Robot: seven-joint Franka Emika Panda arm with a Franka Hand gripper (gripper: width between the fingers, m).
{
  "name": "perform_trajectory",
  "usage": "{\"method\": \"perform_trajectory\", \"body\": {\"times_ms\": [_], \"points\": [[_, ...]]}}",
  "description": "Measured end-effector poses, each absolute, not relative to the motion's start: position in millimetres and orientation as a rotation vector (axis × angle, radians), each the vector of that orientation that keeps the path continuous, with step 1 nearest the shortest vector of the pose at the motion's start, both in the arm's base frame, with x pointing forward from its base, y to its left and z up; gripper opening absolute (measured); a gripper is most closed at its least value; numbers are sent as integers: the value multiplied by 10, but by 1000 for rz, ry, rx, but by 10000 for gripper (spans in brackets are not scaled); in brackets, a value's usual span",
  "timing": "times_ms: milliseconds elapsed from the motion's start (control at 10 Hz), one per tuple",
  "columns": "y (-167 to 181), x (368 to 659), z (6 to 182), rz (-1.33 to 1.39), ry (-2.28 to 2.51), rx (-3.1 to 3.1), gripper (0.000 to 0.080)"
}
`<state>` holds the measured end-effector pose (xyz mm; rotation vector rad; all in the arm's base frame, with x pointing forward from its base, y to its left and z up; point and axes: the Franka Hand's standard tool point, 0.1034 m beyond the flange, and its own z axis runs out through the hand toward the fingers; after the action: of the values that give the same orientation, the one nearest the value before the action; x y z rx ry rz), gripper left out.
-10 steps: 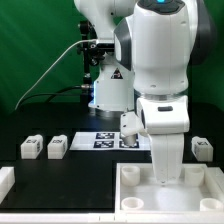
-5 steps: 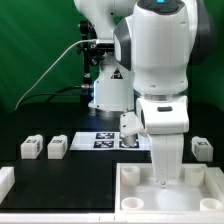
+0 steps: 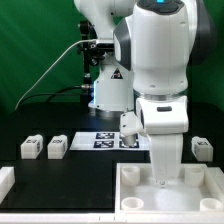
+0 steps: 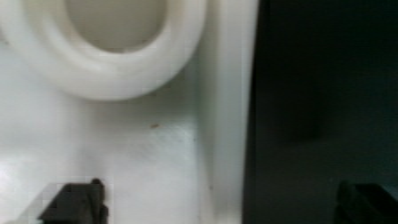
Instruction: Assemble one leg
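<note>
The arm's gripper (image 3: 165, 178) hangs low inside the white tray (image 3: 128, 176), fingers (image 4: 75, 203) spread wide and empty, with no leg seated there. Spare legs (image 3: 31, 147) wait on the black counter (image 3: 60, 175), well apart.

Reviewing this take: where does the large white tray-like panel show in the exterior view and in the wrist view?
Exterior view: the white panel lies at the bottom, toward the exterior view's right, beneath the arm.
Wrist view: the panel is the pale surface seen close up, with a round socket in it.
Shared landmark: the panel's straight edge against the black table.
</note>
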<state>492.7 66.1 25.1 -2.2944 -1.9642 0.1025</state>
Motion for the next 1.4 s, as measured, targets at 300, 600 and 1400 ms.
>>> {"method": "perform_trajectory", "body": {"times_ms": [300,600,1400], "points": [[961,4701,450,107,-1486,-2648,649],[1511,4537,485,77,-848,-2916,649],[1677,4265,392,431,-91,-3004,649]]}}
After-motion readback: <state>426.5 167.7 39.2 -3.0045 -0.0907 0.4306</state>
